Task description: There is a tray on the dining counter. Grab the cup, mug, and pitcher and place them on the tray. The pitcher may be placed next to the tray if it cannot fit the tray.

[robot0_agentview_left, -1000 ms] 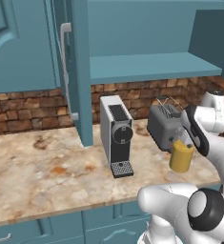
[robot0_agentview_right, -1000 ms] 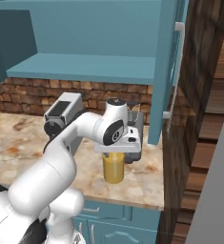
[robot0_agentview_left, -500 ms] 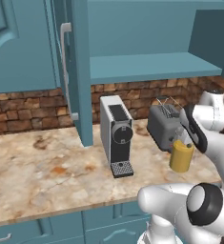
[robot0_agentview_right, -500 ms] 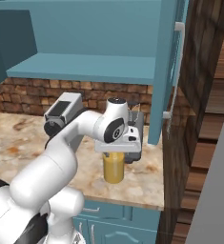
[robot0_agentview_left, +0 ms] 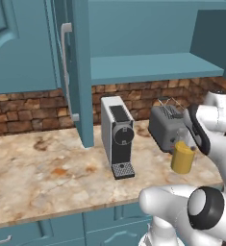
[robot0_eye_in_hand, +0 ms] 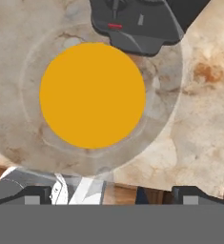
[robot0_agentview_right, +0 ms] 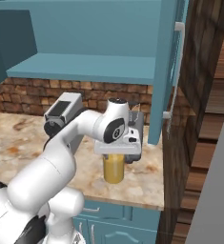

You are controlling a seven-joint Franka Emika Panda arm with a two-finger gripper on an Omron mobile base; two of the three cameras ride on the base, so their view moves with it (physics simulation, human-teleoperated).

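Nothing has shifted since the earlier frame. My gripper hangs spread wide over the pitcher, which stands beside the toaster. I should descend centred, then clamp below the rim.

Pitcher: upper part hidden behind the hand in the right base view; in the left base view its top is covered by the arm. Toaster: right side hidden by the arm; in the hand view cut off by the top edge. Gripper: fingertips mostly cut off at the bottom. Coffee machine: lower part behind the arm in the right base view; in full view in the left base view.
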